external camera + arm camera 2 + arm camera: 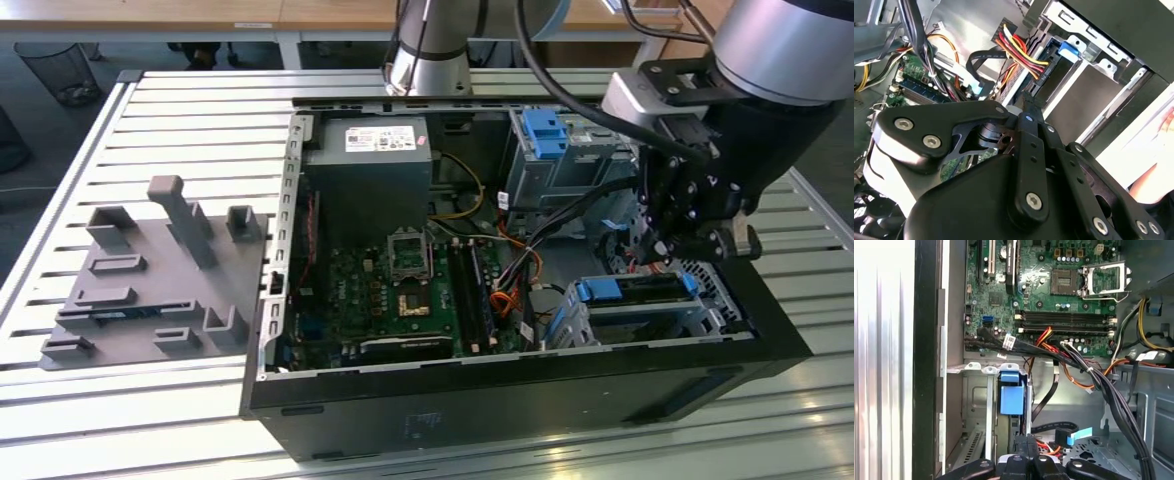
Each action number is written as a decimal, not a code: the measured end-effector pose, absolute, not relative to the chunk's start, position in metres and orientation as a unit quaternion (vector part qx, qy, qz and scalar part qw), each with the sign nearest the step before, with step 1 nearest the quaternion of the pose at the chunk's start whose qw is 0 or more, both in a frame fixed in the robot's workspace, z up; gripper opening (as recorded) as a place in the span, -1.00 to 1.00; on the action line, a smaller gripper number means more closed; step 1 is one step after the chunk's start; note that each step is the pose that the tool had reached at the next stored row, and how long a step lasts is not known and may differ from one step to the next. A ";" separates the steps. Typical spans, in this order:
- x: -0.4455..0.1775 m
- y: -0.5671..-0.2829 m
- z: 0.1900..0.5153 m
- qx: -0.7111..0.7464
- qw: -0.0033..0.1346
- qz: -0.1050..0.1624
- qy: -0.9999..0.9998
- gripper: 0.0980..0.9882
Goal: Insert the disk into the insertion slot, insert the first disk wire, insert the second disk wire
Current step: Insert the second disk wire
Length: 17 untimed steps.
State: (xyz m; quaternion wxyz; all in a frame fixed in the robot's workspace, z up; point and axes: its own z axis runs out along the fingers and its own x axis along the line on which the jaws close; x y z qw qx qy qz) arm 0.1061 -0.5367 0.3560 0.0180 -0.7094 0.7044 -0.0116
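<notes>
Hovering low inside the open computer case (534, 400), the hand (663, 258) hangs at the case's front corner on the exterior view's right. It is clenched shut.

Right beneath it sits the disk (603, 290), its bright blue carrier showing. It stands on edge inside the insertion slot (594, 328), the low silver cage against the case's front wall. In the first wrist view the hand (1026, 446) points straight at the blue end of the disk (1011, 399), framed by the silver walls of the insertion slot (976, 390).

In the second wrist view a bundle of red, yellow and black wires (1021, 50) ends in a dark plug just beyond the hand (1026, 102). A black cable with a pale blue plug (1078, 435) lies just beside the hand in the first wrist view. A thick black wire loom (1094, 377) sweeps across above it.

Further out, the green motherboard (400, 290) fills the case floor, with the grey power supply (367, 170) behind it. A taller grey bay with a blue latch (547, 130) stands at the back of the case. The case rests on a slatted tabletop (200, 110), and a grey fixture plate (147, 290) lies well apart on the exterior view's left.
</notes>
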 end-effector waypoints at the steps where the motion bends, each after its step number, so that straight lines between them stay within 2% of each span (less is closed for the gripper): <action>1: 0.106 -0.536 0.357 -0.709 0.017 -0.010 0.704 -0.98; 5: 0.105 -0.535 0.358 -0.710 0.009 -0.003 0.705 -0.98; 17: 0.098 -0.518 0.358 -0.710 0.008 -0.001 0.705 -0.98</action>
